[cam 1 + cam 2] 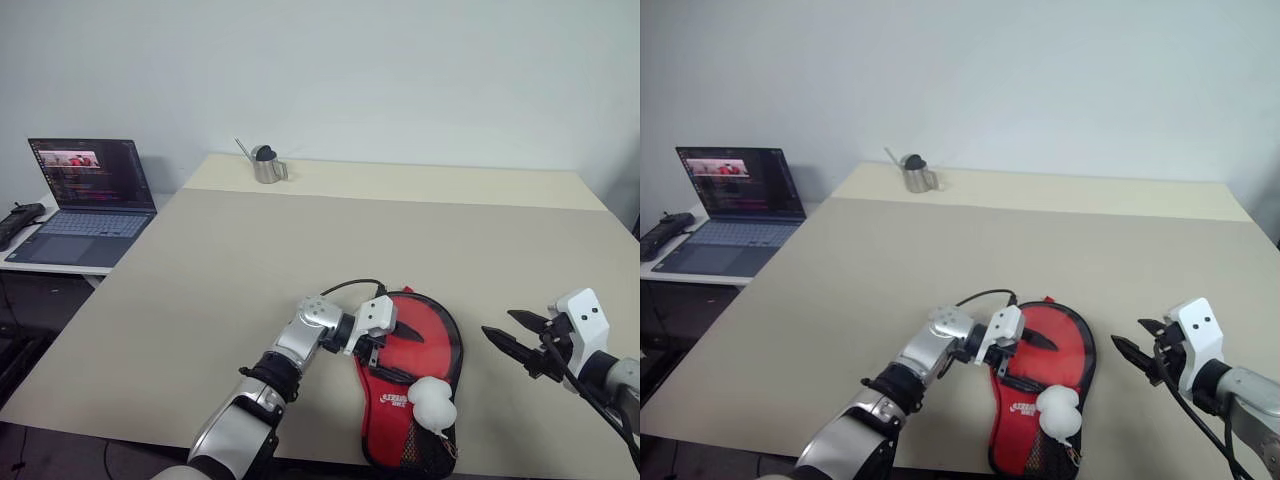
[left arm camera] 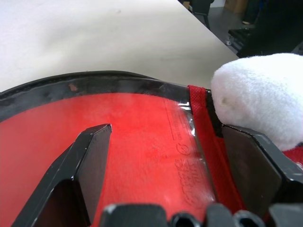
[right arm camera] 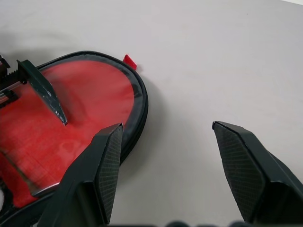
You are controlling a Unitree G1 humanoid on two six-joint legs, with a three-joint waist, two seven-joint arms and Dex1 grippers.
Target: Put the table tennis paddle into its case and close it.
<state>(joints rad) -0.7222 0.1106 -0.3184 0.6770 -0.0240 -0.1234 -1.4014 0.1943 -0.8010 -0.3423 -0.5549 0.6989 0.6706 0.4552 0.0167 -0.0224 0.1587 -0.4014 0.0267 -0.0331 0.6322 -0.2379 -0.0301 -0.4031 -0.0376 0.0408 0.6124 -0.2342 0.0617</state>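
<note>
Both claws gape empty: left claw (image 1: pixel 398 352) over the case (image 1: pixel 432 330), right claw (image 1: pixel 508 334) beside it.

Both grippers (image 1: pixel 398 340) (image 1: pixel 503 330) agape, empty

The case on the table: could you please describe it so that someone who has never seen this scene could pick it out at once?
Start at the big beige table and look to its near edge, far from the small metal pot at the back. There, between the two robot arms, lies the case. It is paddle-shaped and red with a black rim, white lettering and a mesh pocket, with something fluffy and white on it.
</note>
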